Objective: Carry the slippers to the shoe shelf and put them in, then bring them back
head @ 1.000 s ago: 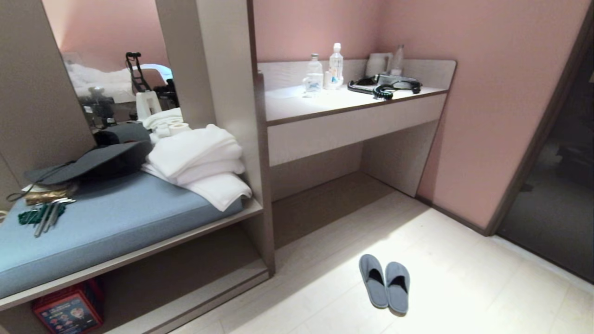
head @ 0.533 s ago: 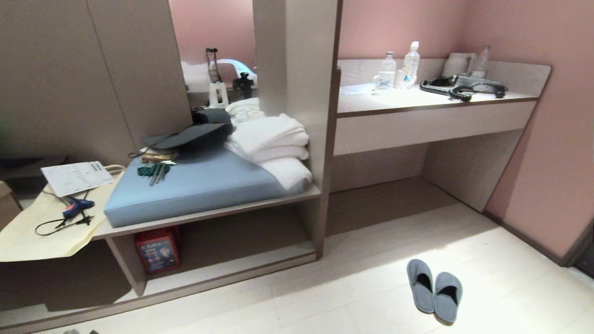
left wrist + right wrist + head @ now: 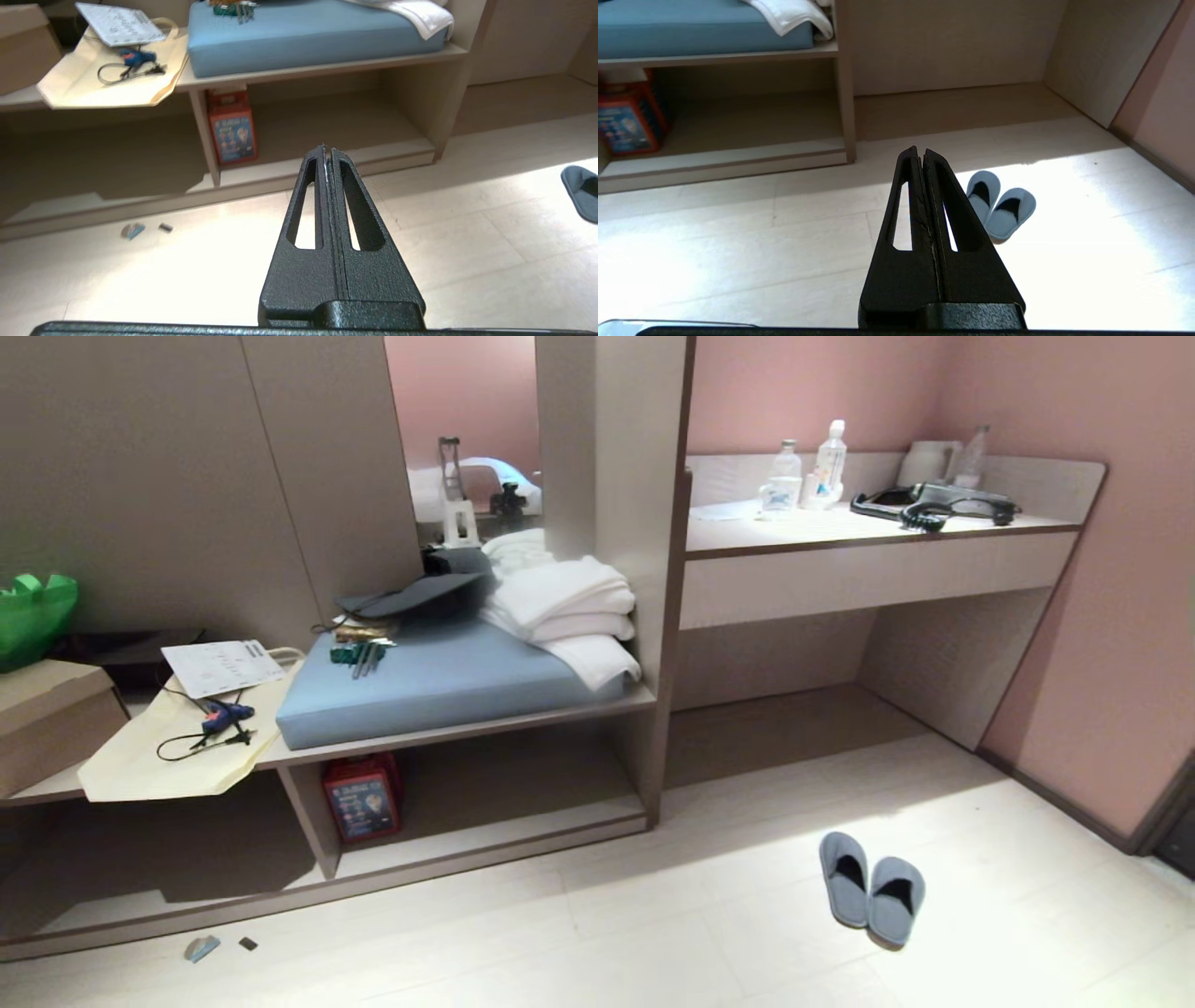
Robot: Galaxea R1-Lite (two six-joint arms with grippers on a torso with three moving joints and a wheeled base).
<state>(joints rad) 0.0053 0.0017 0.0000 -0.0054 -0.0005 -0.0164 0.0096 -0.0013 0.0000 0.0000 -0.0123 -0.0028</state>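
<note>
The slippers, a grey-blue pair, lie side by side on the pale floor at the right, in a patch of light. The right wrist view shows them just beyond my right gripper, which hangs shut and empty above the floor. One slipper peeks in at the edge of the left wrist view. My left gripper is shut and empty too, pointing toward the shoe shelf. The shoe shelf is the low open cubby under the blue-cushioned bench, left of the slippers. Neither arm shows in the head view.
A red box stands in the cubby by the upright divider. Towels and a dark hat lie on the blue cushion. A white-fronted desk with bottles stands at the right. A cardboard box sits far left. Small scraps lie on the floor.
The whole head view has swung left: more of the unit's left side and the cardboard box came into sight. The slippers keep their spot on the floor. Both arms are moving.
</note>
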